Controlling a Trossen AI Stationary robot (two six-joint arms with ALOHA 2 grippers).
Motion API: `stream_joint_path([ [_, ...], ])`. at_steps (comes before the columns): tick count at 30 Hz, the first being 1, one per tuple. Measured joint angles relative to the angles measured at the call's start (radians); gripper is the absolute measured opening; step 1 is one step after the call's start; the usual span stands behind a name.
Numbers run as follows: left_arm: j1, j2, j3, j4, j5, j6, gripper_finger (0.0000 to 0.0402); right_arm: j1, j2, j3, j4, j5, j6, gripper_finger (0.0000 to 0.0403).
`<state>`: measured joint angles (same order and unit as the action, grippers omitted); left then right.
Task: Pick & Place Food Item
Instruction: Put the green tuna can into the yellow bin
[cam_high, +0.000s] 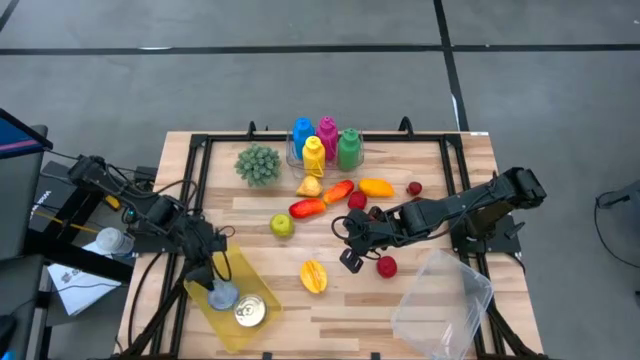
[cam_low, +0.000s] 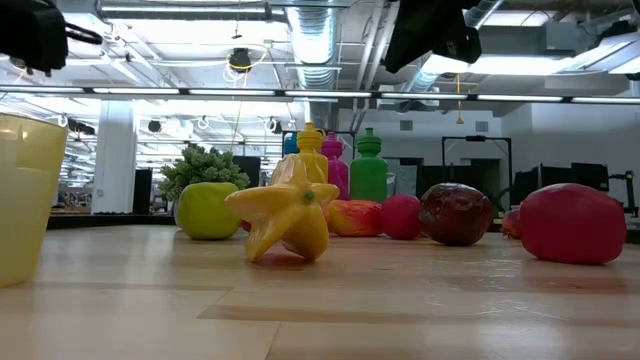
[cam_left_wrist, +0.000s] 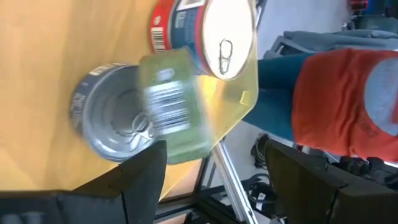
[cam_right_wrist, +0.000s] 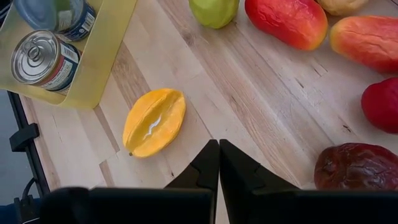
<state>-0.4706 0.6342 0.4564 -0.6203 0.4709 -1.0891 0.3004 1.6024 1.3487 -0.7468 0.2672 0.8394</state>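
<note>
Left wrist view: green object (cam_left_wrist: 171, 102) over the grey can (cam_left_wrist: 112, 121) is motion-blurred, label unreadable. Red-labelled can (cam_left_wrist: 208, 34) is cut off by the frame edge. Low view: yellow tray (cam_low: 25, 195) is cropped at left; both arms are cropped at the top, left gripper's fingers unseen. High view: bottle (cam_high: 322, 145) details too small.

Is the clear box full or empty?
Empty. The high view shows bare wood through the clear box, and all the fruit lies outside it on the table.

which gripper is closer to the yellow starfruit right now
The right. The right gripper, shut, hangs just beside the starfruit on the open table. The left gripper is farther off, over the yellow bin with the cans.
</note>
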Motion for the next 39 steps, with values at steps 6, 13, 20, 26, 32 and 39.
stream_joint_path([
  [6, 0.002, 0.000, 0.000, -0.064, -0.001, 0.010, 0.0260, 0.008, 0.000, 0.000, 0.000, 0.000, 0.003, 0.0008],
  [13, 0.007, 0.001, 0.034, -0.052, -0.050, 0.009, 0.0249, 0.014, 0.000, 0.000, 0.000, 0.000, -0.003, 0.0008],
  [20, 0.036, 0.008, 0.217, -0.277, -0.272, 0.088, 0.0210, -0.003, 0.000, 0.000, 0.000, 0.003, -0.027, 0.0008],
  [26, 0.019, 0.078, 0.279, -0.624, -0.382, -0.055, 0.0145, -0.006, 0.000, 0.000, 0.000, 0.004, -0.027, 0.0008],
  [32, -0.095, 0.234, 0.279, -0.404, -0.397, -0.104, 0.0029, 0.001, 0.000, 0.000, -0.001, 0.003, -0.032, 0.0008],
  [39, -0.255, 0.402, 0.280, -0.329, -0.446, -0.262, 0.0001, 0.012, 0.000, 0.000, -0.004, 0.003, -0.059, 0.0008],
])
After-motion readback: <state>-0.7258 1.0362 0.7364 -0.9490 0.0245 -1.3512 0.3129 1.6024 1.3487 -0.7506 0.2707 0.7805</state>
